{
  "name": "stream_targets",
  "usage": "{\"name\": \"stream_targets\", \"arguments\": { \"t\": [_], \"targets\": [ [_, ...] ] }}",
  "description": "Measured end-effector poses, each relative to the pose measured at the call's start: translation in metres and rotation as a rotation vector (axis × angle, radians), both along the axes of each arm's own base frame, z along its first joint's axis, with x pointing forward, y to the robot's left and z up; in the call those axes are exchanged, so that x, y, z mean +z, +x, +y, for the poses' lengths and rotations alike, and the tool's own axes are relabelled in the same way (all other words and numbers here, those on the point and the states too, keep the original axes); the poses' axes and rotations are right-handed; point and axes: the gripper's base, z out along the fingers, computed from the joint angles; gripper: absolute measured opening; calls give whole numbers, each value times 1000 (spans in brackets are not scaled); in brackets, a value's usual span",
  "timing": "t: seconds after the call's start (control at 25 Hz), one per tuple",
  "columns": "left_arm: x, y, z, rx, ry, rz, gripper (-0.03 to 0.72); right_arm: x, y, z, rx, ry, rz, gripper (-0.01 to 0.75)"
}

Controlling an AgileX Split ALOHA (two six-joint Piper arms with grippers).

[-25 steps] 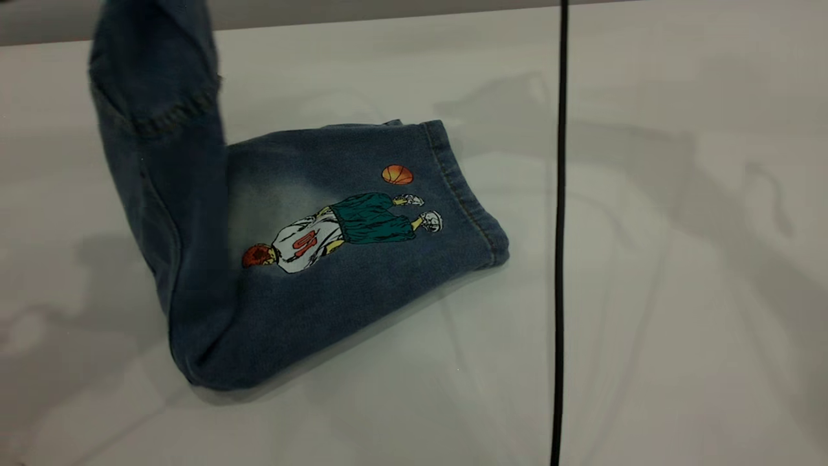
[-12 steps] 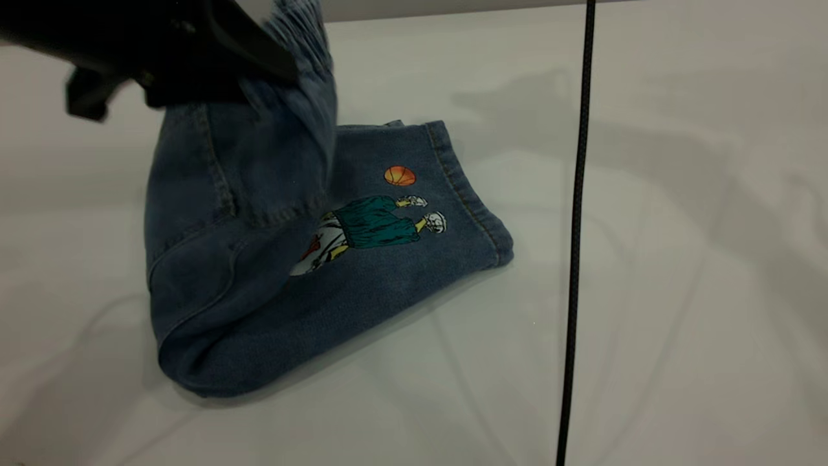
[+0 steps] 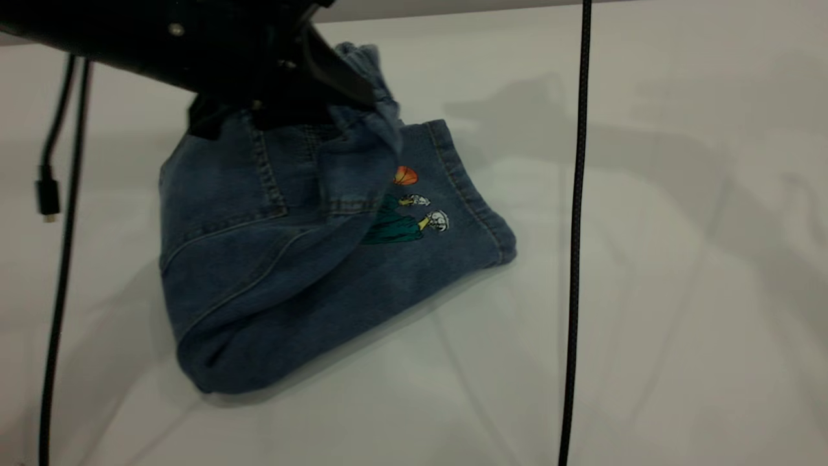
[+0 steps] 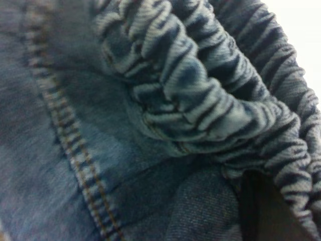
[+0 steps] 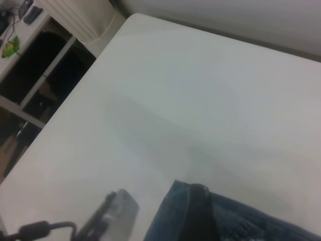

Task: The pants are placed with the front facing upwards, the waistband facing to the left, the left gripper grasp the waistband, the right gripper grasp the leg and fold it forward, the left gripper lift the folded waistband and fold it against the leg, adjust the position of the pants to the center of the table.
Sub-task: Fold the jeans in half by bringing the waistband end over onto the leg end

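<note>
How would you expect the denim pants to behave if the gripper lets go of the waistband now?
The pants look floppy: the lifted part drapes from the left gripper, so it would probably slump onto the leg. The gathered waistband seems stretchy and bulky, so it may not lie flat.

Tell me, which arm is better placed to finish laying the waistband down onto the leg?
The left, I'd judge. Its pincer is at the waistband, holding it over the printed leg. The right arm's pincer shows only at the bottom of its own view; its camera looks on from farther off.

Black cables [image 3: 572, 259] overhead; dark shelving [image 5: 35, 95] beyond.
</note>
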Motion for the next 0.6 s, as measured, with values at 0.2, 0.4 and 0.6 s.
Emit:
{"name": "stream_targets", "arguments": {
  "t": [0.2,0.4,0.6],
  "targets": [
    [-4,0,-1,-38,-17,14,313,-1,5,-3,-41,-26,-38,476],
    [7,-3,5,-118,-25,-22,472,-6,11,-23,-63,-100,-42,476],
    [37,5,34,-73,-32,-118,496,-6,19,-48,-113,-106,-31,476]
  ]
}}
